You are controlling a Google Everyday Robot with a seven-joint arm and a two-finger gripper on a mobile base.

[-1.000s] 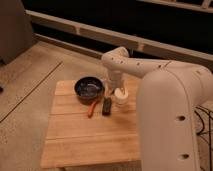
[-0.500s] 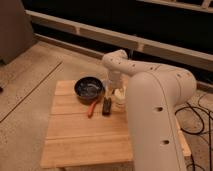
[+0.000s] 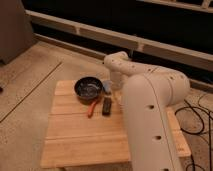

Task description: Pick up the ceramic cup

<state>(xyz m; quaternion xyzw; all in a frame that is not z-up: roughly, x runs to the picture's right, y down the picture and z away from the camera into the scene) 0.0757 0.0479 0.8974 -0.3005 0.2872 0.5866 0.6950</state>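
Note:
My gripper [image 3: 117, 88] hangs down from the white wrist over the far right part of the wooden table [image 3: 80, 135]. It is just right of the small blue-grey thing [image 3: 107, 87]. A pale shape right under it at table level looks like the cream-white ceramic cup [image 3: 119, 96]. The cup is mostly covered by the gripper and by my thick white arm [image 3: 150, 115]. I cannot tell whether the gripper touches it.
A wide dark bowl [image 3: 89, 89] stands at the table's far middle. An orange-red tool [image 3: 92, 107] and a dark flat block [image 3: 106, 106] lie in front of it. Black cables [image 3: 200, 120] lie on the floor at the right. A railing runs along the back.
My big arm link has swung left and farther from the camera, uncovering the table's right edge and covering more of its middle and most of the cup. The gripper stays over the cup's spot.

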